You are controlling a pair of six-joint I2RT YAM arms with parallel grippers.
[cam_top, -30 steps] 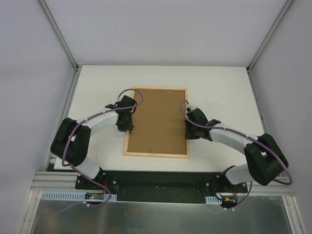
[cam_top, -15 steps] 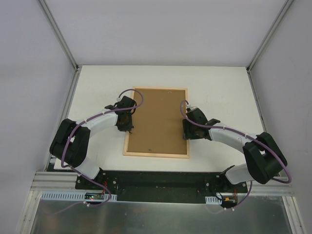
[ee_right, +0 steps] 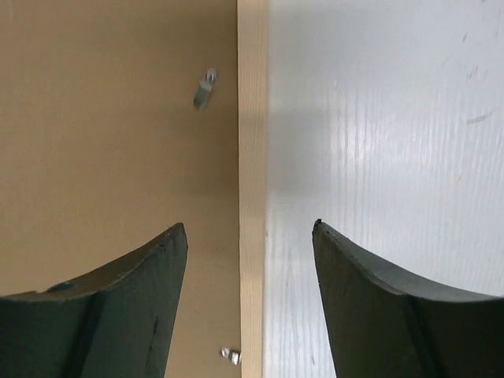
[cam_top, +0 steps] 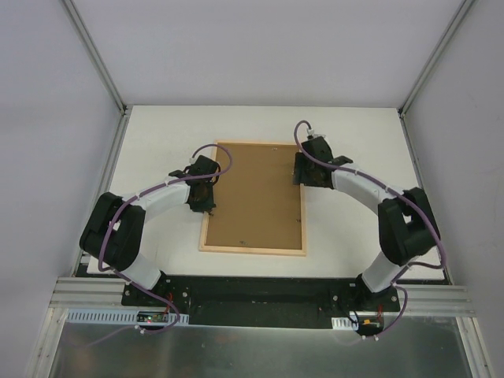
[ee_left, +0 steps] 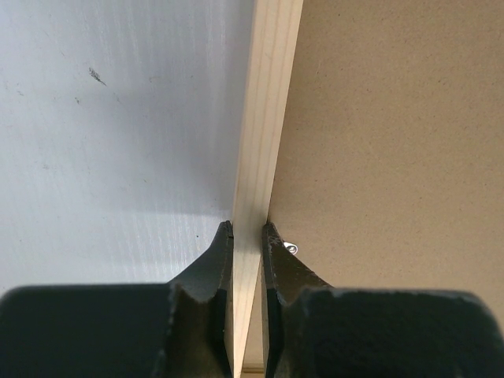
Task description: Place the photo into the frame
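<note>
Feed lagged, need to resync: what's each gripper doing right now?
Left gripper: closed on the left rail of the frame.
Right gripper: open, holding nothing.

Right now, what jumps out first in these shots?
A light wood frame lies centred on the white table, its brown backing board facing up. The left hand is pinched shut on the frame's left rail, while the right hand hovers open over the right rail near the far corner.

Smooth pale wood frame [cam_top: 252, 250], matt brown fibrous backing board [cam_top: 256, 197], faintly glossy white table [cam_top: 157, 142], metal clips [ee_right: 205, 88]
</note>
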